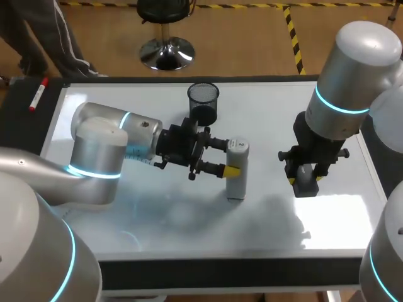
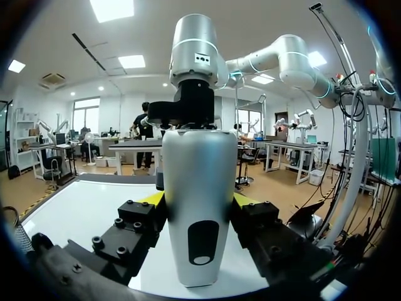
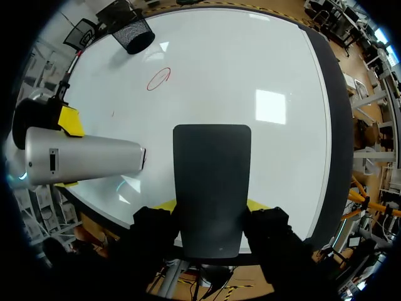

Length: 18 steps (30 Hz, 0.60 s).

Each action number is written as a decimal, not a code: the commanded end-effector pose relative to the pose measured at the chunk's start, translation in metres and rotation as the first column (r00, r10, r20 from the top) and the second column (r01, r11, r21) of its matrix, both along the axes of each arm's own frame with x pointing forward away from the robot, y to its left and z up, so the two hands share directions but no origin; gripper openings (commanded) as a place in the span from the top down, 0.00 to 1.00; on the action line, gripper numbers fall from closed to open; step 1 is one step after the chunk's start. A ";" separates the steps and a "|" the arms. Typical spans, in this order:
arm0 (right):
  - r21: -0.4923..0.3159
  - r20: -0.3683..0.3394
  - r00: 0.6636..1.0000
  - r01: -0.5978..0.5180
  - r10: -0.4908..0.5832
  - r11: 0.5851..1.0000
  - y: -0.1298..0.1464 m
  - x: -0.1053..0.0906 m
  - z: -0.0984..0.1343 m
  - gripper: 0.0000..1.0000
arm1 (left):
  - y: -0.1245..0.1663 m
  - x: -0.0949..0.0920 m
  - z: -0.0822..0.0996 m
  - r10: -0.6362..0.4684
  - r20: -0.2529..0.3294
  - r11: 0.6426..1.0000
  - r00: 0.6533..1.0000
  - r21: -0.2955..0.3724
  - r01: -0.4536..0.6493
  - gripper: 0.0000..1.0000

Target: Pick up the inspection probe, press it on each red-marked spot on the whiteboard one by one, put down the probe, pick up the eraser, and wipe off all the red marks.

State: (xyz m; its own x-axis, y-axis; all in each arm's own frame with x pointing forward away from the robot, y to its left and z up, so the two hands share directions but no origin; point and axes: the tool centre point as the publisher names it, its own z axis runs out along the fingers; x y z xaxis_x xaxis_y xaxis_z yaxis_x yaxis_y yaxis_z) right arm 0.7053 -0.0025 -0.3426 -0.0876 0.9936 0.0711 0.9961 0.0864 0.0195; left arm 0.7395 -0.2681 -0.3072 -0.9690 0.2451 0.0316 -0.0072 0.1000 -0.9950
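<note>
Left pincer clamps probe; right pincer clamps eraser

Both arms over the table, each gripper closed on a tool.
The left arm enters from 8 o'clock with its wrist level. The left gripper points to 3 o'clock near the middle, its fingers pinching the probe from both sides. The right arm comes in from 2 o'clock, wrist turned straight down. The right gripper hangs at 3 o'clock of the left one, yellow tips tight on the eraser.
</note>
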 end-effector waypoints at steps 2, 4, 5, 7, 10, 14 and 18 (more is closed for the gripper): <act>0.003 0.001 1.000 -0.002 0.002 1.000 -0.001 0.000 0.000 1.00 | 0.004 -0.002 -0.004 -0.003 0.007 1.000 1.000 0.009 0.003 1.00; 0.003 0.001 1.000 -0.002 0.002 1.000 -0.001 0.000 0.000 1.00 | 0.003 -0.002 0.001 -0.005 0.010 1.000 1.000 0.007 0.005 1.00; 0.003 0.001 1.000 -0.002 0.002 1.000 -0.001 0.000 0.000 1.00 | 0.003 -0.002 0.003 -0.008 0.015 1.000 1.000 0.009 0.008 1.00; 0.003 0.001 1.000 -0.002 0.002 1.000 -0.001 0.000 0.000 1.00 | 0.001 -0.001 0.007 -0.011 0.019 1.000 1.000 0.008 0.010 1.00; 0.003 0.001 1.000 -0.002 0.002 1.000 -0.001 0.000 0.000 1.00 | -0.001 -0.002 0.016 -0.018 0.029 1.000 0.999 0.009 0.017 1.00; 0.003 0.001 1.000 -0.002 0.002 1.000 -0.001 0.000 0.000 1.00 | -0.002 0.000 0.022 -0.019 0.040 1.000 0.999 0.006 0.018 1.00; 0.003 0.001 1.000 -0.002 0.002 1.000 -0.001 0.000 0.000 1.00 | -0.004 0.000 0.027 -0.021 0.046 1.000 0.999 0.003 0.021 1.00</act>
